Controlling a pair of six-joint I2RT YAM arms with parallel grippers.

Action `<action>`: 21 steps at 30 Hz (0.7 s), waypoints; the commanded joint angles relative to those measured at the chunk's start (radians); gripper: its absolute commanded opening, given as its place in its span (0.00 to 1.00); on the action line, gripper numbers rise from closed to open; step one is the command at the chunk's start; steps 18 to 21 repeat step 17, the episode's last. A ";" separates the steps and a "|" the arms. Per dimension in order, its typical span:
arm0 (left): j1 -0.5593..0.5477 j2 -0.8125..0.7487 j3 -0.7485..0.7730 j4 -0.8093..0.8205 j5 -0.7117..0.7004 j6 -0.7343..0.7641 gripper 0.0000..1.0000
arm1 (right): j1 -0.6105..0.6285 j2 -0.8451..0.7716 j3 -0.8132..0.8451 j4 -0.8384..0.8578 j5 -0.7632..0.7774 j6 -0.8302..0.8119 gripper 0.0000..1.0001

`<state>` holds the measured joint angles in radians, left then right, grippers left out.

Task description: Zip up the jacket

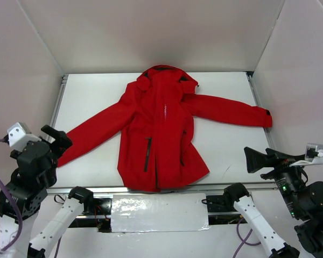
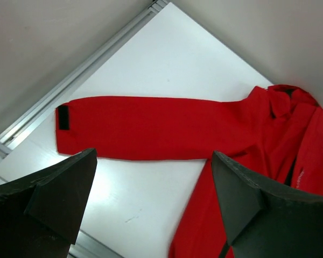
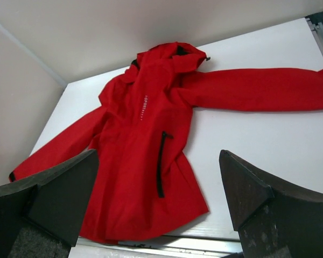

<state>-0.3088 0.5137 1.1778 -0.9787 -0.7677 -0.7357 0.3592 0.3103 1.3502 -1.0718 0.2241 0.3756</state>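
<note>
Lying flat and face-up on the white bench (image 1: 97, 97), the red jacket (image 1: 159, 134) had its hood toward the far wall, its hem at the near edge and both sleeves spread out to the sides — a layout that left the whole front open to reach from either arm. Its front panels met down the middle with no gap showing, so the zip looked closed, though the slider itself was too small to make out; whether it ran fully to the collar I could not tell. The left gripper (image 2: 153, 188) hung above the left sleeve's cuff end with its fingers spread wide, holding nothing. The right gripper (image 3: 159, 188) was likewise wide and empty — poised off the bench's near right corner, looking across at the jacket's front.
</note>
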 commanded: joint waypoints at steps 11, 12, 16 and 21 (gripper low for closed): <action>0.005 -0.104 -0.003 -0.126 -0.038 0.055 1.00 | 0.017 -0.039 -0.045 -0.014 0.052 -0.003 1.00; 0.005 -0.100 -0.004 -0.124 -0.038 0.056 0.99 | 0.020 -0.042 -0.058 -0.013 0.052 0.000 1.00; 0.005 -0.080 -0.009 -0.120 -0.025 0.055 0.99 | 0.018 -0.040 -0.068 -0.010 0.044 0.002 1.00; 0.005 -0.077 -0.012 -0.115 -0.019 0.056 0.99 | 0.018 -0.039 -0.068 -0.013 0.044 0.002 1.00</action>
